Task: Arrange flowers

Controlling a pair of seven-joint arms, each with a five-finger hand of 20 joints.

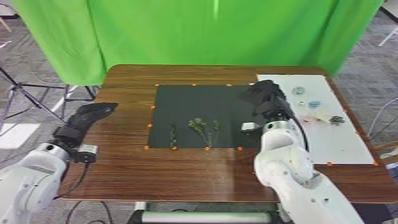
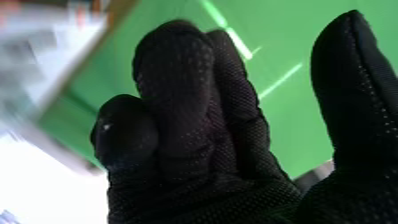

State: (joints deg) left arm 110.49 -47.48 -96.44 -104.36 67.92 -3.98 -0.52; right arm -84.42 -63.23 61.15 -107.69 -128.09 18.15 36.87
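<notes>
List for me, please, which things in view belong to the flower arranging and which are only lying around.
Likely for the job:
- leafy sprigs
- dark mat
- small pale clumps, probably blooms
- white board

Probably only around:
- green curtain

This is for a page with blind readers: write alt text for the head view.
The right robot hand is where a black mat meets a white sheet on a brown table. Green sprigs lie on the mat, small flowers on the sheet. The left robot hand is at the table's left edge; a green curtain hangs behind.
</notes>
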